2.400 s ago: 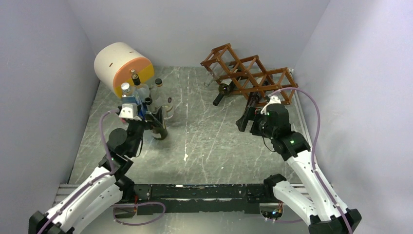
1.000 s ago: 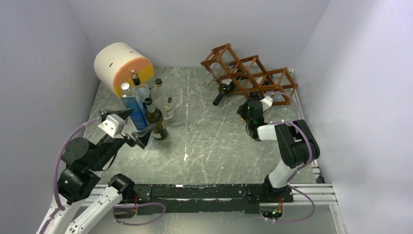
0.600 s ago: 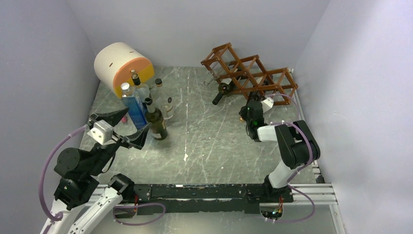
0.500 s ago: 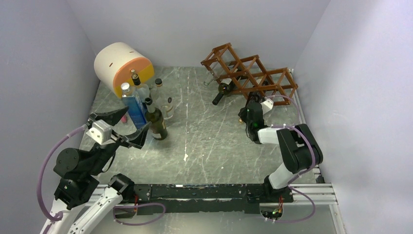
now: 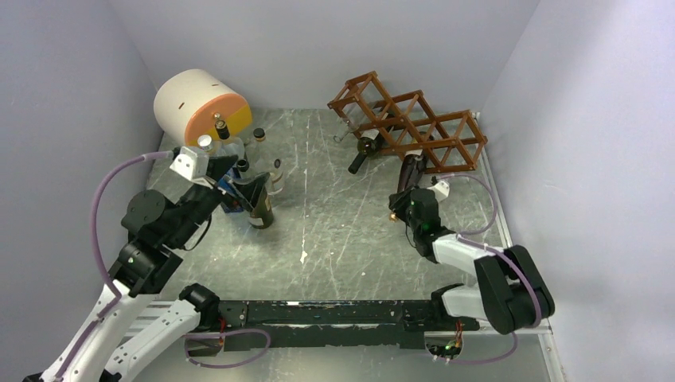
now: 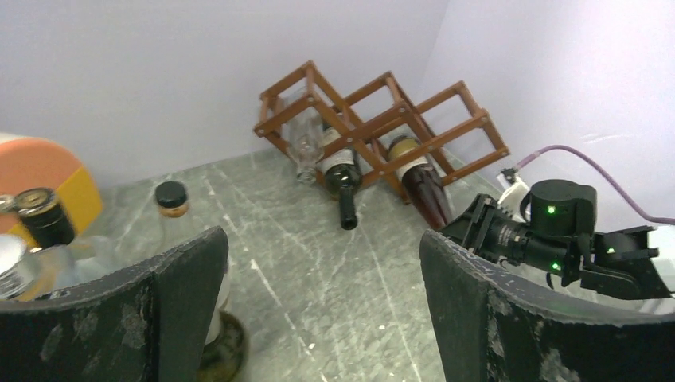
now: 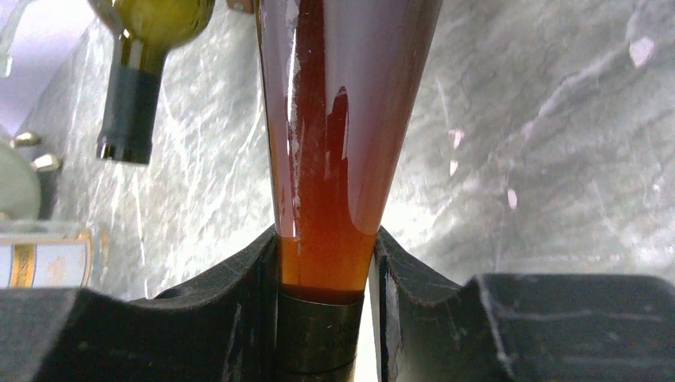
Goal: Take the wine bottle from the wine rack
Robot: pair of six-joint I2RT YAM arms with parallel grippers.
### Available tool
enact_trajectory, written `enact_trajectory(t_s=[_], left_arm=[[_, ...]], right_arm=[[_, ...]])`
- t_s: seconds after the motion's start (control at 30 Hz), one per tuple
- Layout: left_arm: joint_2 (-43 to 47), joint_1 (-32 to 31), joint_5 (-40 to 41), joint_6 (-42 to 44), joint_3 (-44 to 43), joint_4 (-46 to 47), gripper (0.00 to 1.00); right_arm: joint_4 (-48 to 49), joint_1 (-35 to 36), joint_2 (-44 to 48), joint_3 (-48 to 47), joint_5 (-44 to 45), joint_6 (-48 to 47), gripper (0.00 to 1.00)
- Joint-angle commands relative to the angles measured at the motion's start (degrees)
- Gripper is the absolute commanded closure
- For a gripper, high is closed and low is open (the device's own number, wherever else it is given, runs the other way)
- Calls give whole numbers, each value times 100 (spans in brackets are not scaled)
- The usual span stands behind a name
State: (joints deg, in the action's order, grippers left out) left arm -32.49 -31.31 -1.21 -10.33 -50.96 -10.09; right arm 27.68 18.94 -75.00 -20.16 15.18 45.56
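Observation:
The reddish-brown wine rack (image 5: 410, 119) stands at the back right, also seen in the left wrist view (image 6: 374, 107). A wine bottle (image 5: 410, 169) of red-amber liquid lies neck-first out of a lower cubby, its base still at the rack. My right gripper (image 5: 400, 200) is shut on its neck (image 7: 325, 270), one dark finger on each side. A green bottle (image 5: 364, 148) lies in the cubby to its left, neck pointing out. My left gripper (image 5: 243, 185) hangs open among the standing bottles at the left. Nothing lies between its fingers (image 6: 179, 306).
A white-and-orange cylinder (image 5: 199, 107) lies at the back left. Several upright bottles (image 5: 259, 208) stand in front of it, right by my left fingers. A clear empty bottle (image 6: 302, 147) rests in the rack's left cubby. Walls close in on three sides.
My right arm has come down and its gripper has just shut on the bottle's neck. My left arm has swung up toward the standing bottles, its jaws narrowing slightly.

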Motion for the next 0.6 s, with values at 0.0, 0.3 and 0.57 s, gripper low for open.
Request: enact_trajectory(t_s=[0.0,0.3,0.57], left_arm=[[-255,21,-812,-253,-104,679,7],[-1051,-117,-1649,-260,-164,1433,13],[-1626,-1847,-365,155,-233,1642,15]], right_arm=[[529,72,748,332,-464,18,100],[-363,163,2466,753,-1215,-54,100],[-1118,163,3778,994,-2273,170,100]])
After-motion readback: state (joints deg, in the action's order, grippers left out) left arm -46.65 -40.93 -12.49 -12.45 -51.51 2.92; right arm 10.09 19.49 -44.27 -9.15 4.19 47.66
